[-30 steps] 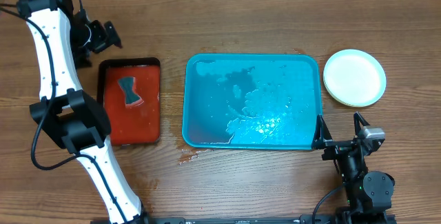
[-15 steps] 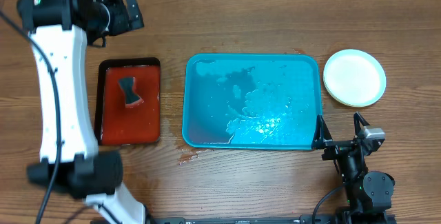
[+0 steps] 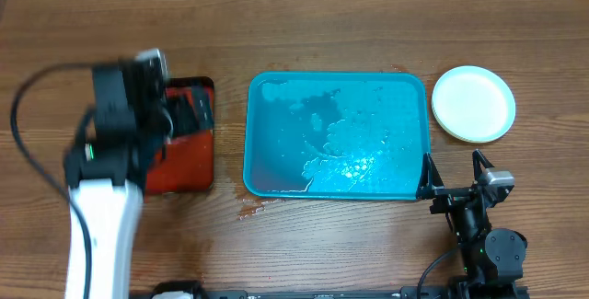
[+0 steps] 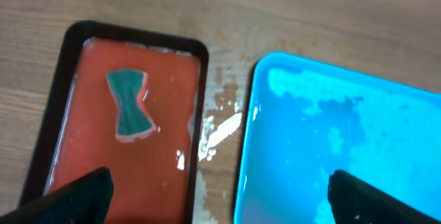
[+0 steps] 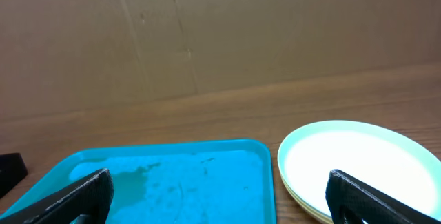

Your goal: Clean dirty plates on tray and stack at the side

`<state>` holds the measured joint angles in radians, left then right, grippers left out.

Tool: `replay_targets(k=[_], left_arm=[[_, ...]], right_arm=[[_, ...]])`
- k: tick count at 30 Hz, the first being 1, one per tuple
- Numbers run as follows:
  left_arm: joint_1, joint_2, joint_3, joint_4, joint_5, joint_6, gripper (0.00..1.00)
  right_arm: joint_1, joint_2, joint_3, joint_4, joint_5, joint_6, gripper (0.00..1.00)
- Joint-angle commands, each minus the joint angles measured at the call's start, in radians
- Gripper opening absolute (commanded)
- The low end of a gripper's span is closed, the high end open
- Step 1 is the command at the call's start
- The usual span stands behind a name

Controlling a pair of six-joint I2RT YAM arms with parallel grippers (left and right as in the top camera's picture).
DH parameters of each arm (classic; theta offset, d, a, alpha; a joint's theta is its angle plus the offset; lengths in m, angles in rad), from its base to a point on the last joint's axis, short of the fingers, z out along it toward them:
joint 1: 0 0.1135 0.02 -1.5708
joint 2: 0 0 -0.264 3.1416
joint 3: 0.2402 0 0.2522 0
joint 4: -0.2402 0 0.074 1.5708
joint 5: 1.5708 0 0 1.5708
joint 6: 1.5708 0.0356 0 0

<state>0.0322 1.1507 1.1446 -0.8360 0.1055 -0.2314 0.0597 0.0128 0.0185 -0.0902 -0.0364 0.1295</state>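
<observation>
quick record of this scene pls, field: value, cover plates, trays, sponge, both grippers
blue tray: no plates in it, floor wet
plates: stacked outside the blue tray, to its right; top face looks clean
red tray: left of blue tray, looks filled with reddish liquid
sponge: lying in red tray, green side up
left gripper: open, holding nothing, over red tray
right gripper: open, holding nothing, by blue tray's lower right corner in overhead view
table: water splashes between the trays
</observation>
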Motion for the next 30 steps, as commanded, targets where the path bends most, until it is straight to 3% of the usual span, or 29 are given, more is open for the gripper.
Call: replay_targets(k=[1, 7, 15, 22, 30], left_arm=[[-0.007, -0.154, -0.175, 0.074, 0.004, 0.014, 1.00], [-0.007, -0.459, -0.436, 0.090, 0.020, 0.014, 1.00], [-0.007, -0.703, -0.659, 0.209, 0.026, 0.015, 1.00], [-0.007, -0.893, -0.918, 0.559, 0.099, 0.014, 1.00], [-0.007, -1.060, -1.129, 0.937, 0.048, 0.015, 1.00]], right_arm=[[0.004, -0.010, -0.010, 0.008, 0.010, -0.003, 1.00], [0.004, -0.010, -0.010, 0.008, 0.010, -0.003, 1.00], [0.004, -0.010, -0.010, 0.008, 0.010, -0.003, 1.00], [0.004, -0.010, -0.010, 0.008, 0.010, -0.003, 1.00], [0.004, -0.010, -0.010, 0.008, 0.010, -0.003, 1.00]])
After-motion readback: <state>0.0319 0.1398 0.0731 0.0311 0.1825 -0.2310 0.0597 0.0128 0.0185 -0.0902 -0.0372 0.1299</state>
